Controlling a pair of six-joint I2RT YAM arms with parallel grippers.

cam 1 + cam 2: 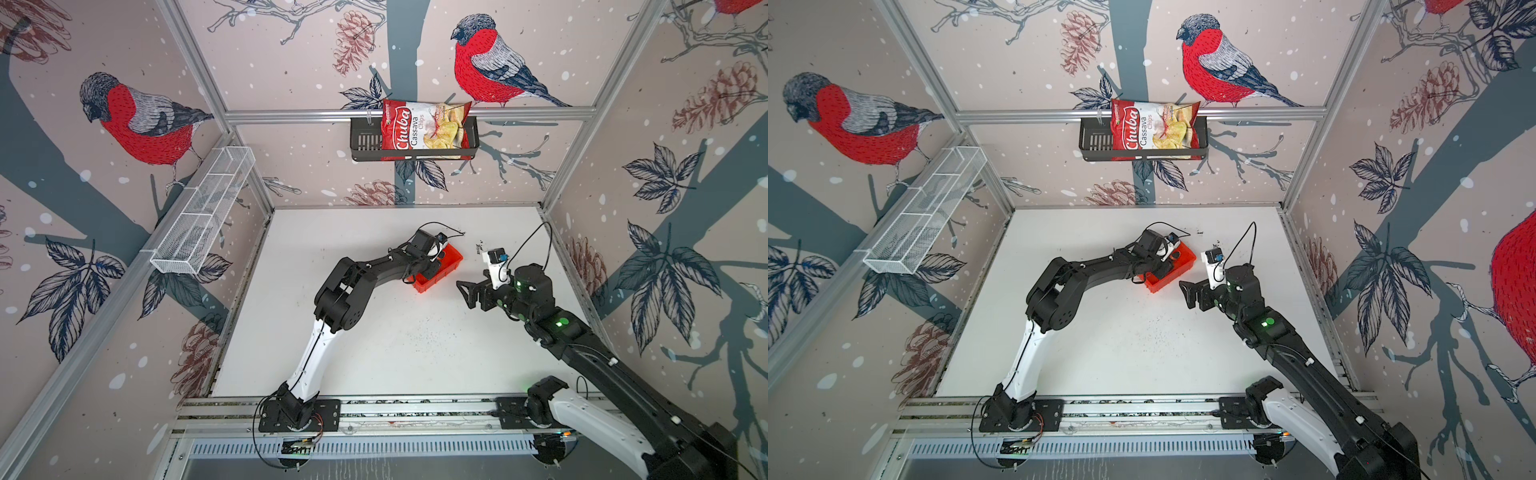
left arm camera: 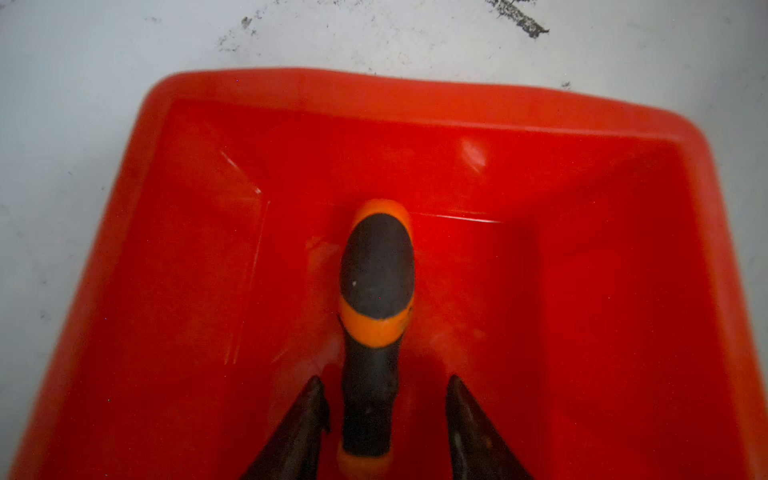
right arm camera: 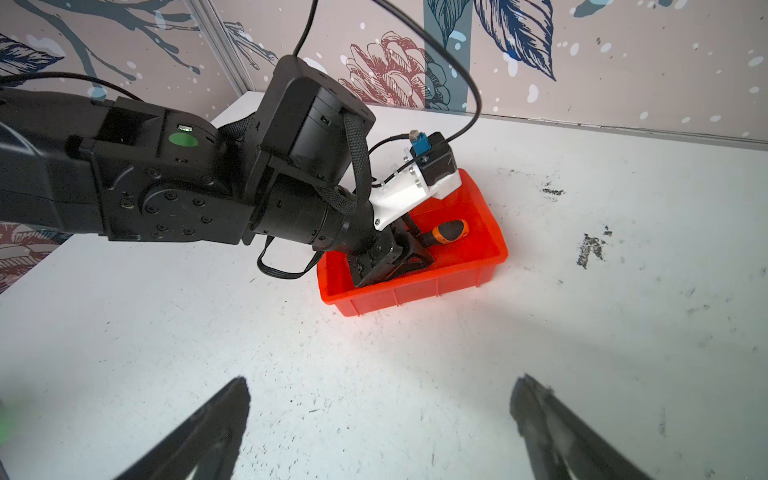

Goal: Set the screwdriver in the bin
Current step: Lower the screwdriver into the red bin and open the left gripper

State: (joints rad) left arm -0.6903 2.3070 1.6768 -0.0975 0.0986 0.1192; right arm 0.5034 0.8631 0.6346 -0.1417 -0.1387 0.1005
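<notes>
The red bin [image 1: 434,281] [image 1: 1163,283] sits on the white table a little behind its middle. The screwdriver [image 2: 376,270] [image 3: 451,230] lies inside it, orange-and-black handle showing, shaft hidden. My left gripper [image 2: 386,388] [image 3: 424,249] reaches down into the bin [image 2: 415,95] and is open. Its fingers [image 2: 309,415] stand on either side of the handle with a red gap on each side. My right gripper [image 1: 463,295] [image 1: 1185,296] [image 3: 382,386] hovers open over bare table just right of the bin [image 3: 415,291], holding nothing.
A black slotted basket [image 1: 365,141] on the back wall holds a chips bag [image 1: 424,129]. A white wire-mesh shelf [image 1: 203,212] hangs on the left wall. Dark scuff marks [image 3: 590,247] dot the table to the right of the bin. Both arm bases sit on the front rail [image 1: 415,409].
</notes>
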